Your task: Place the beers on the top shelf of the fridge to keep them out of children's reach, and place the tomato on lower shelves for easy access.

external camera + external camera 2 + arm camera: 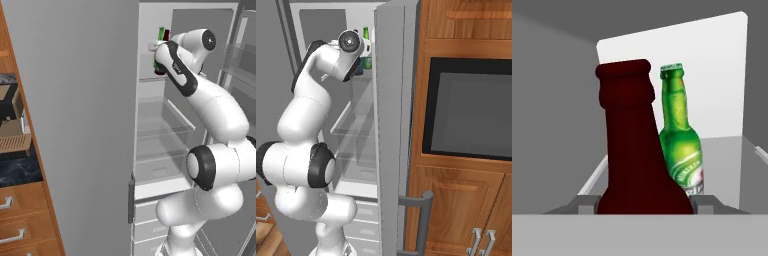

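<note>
Up close, your hand view puts the dark brown bottle [639, 150] right in front of the lens, upright, with the hand [644, 204] pinching its body between the two fingertips [704, 202] low at either side. Just behind it and slightly to the right stands the green bottle [682, 140], also upright, its pale label facing you, resting on the top shelf [727, 150] before the fridge's pale back wall.

From the left base view you get what the hand camera cannot give: the fridge [165, 125] stands open, and the arm reaches up to its highest level, where the green bottle [161, 34] and the brown bottle [166, 35] peek out as necks above the wrist. Below them run the lower shelves [165, 132].

Your right base view shows the green bottle [366, 45] beside the wrist, near the door edge, with a dark oven [471, 107] set into wooden cabinets [466, 200] to the right.
</note>
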Robot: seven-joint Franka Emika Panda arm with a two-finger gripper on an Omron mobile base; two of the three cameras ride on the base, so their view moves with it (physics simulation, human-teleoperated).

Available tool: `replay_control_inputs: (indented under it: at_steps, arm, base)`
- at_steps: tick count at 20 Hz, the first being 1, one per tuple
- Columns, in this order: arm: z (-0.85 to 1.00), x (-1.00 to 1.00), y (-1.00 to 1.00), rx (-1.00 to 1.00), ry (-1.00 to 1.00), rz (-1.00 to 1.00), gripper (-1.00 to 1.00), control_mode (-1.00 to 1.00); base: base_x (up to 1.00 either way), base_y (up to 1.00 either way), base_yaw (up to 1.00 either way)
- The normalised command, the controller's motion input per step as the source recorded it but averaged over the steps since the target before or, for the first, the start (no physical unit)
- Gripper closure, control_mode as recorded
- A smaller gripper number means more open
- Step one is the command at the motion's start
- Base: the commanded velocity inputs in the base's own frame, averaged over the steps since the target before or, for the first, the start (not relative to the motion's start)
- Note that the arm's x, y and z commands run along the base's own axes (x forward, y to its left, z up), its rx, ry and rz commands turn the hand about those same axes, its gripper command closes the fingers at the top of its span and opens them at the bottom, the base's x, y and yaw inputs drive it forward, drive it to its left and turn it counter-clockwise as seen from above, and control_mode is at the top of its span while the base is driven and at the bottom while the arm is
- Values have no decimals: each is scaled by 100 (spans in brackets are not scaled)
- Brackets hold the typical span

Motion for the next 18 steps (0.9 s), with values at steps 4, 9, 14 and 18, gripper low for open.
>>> replay_control_inputs:
  at_steps: [4, 9, 14, 18]
  arm:
    - [0, 53, 0, 0, -1, 0, 100, -100]
    - [-1, 53, 0, 0, 0, 1, 100, -100]
    - [-11, 47, 0, 0, 0, 2, 100, -100]
    - [-11, 18, 0, -2, 0, 3, -100, -100]
  base:
    - [0, 0, 0]
    - [0, 0, 0]
    - [0, 0, 0]
    - [0, 0, 0]
